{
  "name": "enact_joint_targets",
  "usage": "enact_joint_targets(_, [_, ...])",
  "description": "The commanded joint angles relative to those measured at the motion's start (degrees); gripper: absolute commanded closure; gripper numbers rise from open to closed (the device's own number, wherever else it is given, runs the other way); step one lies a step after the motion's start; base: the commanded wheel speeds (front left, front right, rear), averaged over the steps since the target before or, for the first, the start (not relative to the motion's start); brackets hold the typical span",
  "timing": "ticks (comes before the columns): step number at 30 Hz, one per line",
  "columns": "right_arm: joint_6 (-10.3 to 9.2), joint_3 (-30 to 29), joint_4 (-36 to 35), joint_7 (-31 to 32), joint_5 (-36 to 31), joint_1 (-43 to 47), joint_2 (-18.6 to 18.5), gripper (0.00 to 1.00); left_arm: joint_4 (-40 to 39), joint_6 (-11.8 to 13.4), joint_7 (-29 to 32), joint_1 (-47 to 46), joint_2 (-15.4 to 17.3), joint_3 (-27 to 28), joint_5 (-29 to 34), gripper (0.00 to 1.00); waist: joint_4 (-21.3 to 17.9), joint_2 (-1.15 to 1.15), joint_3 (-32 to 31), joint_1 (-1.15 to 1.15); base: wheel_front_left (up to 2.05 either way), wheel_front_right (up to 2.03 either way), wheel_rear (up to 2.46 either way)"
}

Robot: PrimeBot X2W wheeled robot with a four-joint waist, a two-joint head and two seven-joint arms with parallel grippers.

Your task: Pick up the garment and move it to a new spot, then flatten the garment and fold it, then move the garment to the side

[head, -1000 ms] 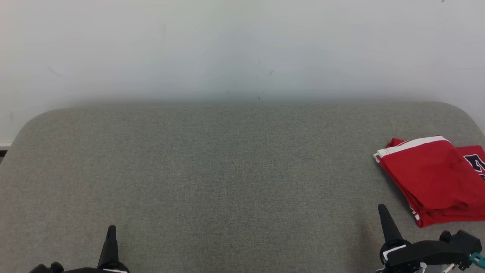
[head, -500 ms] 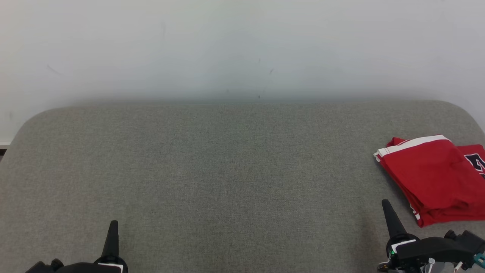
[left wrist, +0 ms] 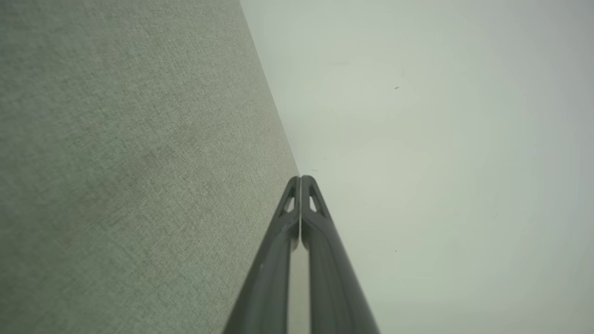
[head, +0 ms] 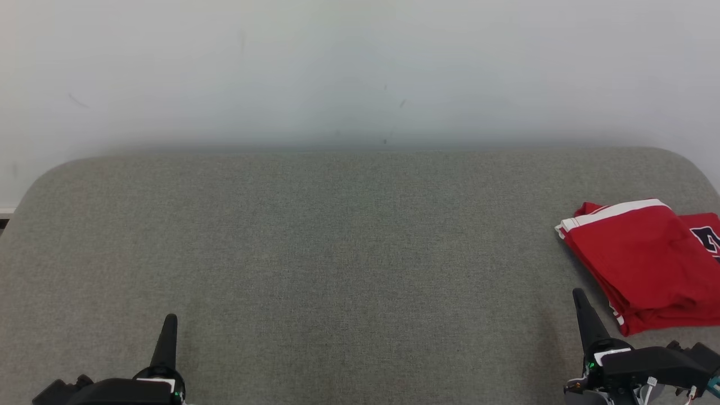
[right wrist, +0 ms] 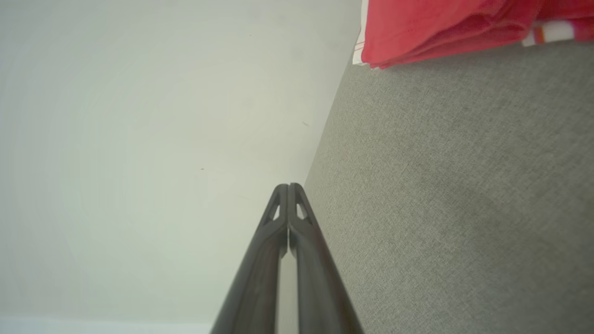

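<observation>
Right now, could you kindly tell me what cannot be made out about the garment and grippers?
Garment: right part and dark print cut by the head view's right edge; print unreadable.
Garment, right wrist view: most lies beyond the top edge.
Left gripper and right gripper: bodies cut by the head view's bottom edge.

Wide grey surface (head: 337, 253); garment (head: 638, 259) rightmost

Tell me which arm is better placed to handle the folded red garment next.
Right, probably. The right gripper, shut, sits close beside the red garment; the left gripper, also shut, lies far across the grey surface.
</observation>
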Motion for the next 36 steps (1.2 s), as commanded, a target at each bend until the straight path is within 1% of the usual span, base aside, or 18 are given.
enact_joint_targets(1, [-0.08,-0.28,-0.26,0.25,1.6,-1.01,-0.03,1.0,-0.05,-0.26,0.41,-1.13,-0.09,0.37,-1.51,1.0,0.0,0.0,0.04,-0.01,0.0,0.0,0.0])
enact_joint_targets(22, [-0.1,-1.35,0.2,0.93,10.6,-2.0,-0.01,1.0,0.53,-0.52,2.8,-2.75,-0.2,0.73,-9.74,1.0,-0.02,0.0,0.46,-0.01,0.0,0.0,0.0])
enact_joint_targets(36, [-0.12,-1.93,0.48,1.25,15.62,-2.21,0.0,1.0,0.83,-0.49,4.16,-3.85,-0.3,0.92,-13.99,1.0,-0.03,0.0,0.73,-0.01,0.0,0.0,0.0])
